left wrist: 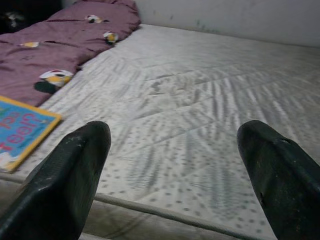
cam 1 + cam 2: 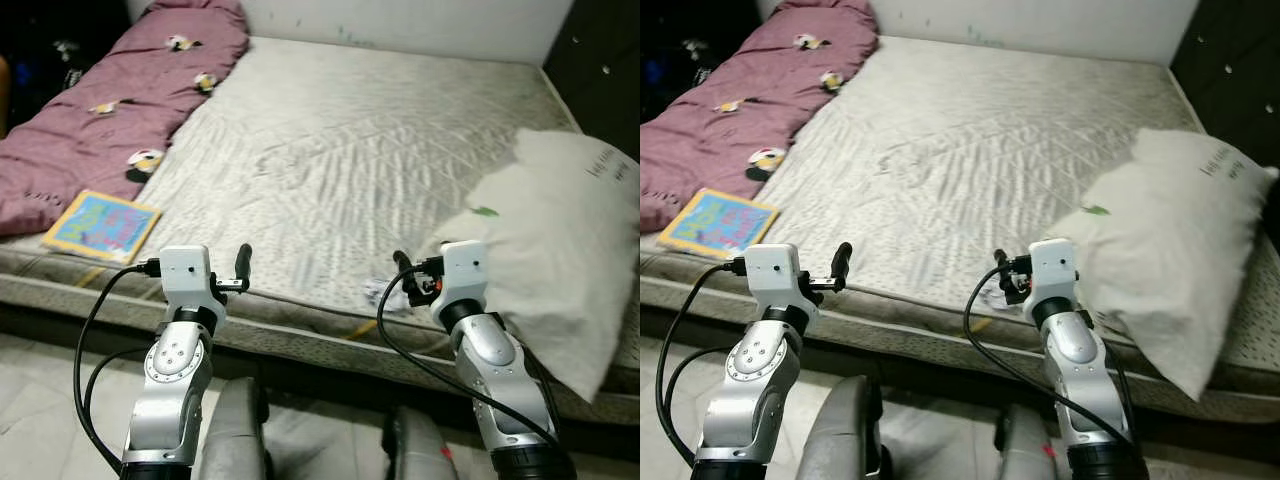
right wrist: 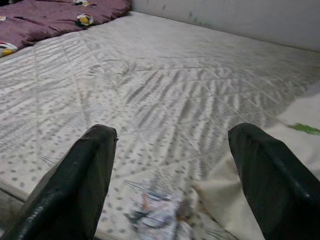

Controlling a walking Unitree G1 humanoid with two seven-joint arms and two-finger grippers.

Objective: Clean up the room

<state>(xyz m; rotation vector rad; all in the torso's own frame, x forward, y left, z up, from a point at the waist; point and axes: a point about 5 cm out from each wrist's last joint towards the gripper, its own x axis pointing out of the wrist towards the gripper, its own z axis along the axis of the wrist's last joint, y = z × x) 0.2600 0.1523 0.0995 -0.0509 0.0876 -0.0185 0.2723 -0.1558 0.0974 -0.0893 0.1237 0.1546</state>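
A bare grey mattress [image 2: 370,150] fills most of the head views, running from below mid-frame up to a pale wall [image 2: 400,20] at the top. Along the upper left lies a maroon quilt [image 2: 120,100] with small panda prints. Just below it, at the left edge of the mattress, a bright blue and yellow book [image 2: 102,226] lies flat, touching the quilt's lower end. On the right side of the frame a large off-white pillow [image 2: 560,240] rests on the mattress, reaching over its near edge, with a small green mark near its upper left face. A crumpled wrapper [image 2: 385,297] sits on the mattress near its front edge, just beside the pillow's lower left corner.

Both arms are raised in the lower part of the frame, in front of the bed. The left pincer [image 1: 175,170] hovers at the mattress's near edge, lower left of centre, right of the book; its two black fingers [image 1: 65,185] stand wide apart with nothing between them. The right pincer [image 3: 170,175] hovers lower right of centre, close above the wrapper and next to the pillow; its fingers [image 3: 75,185] are likewise spread wide and hold nothing, with the wrapper seen between them in the wrist view. Pale floor tiles [image 2: 40,400] show at the lower left, below the bed.
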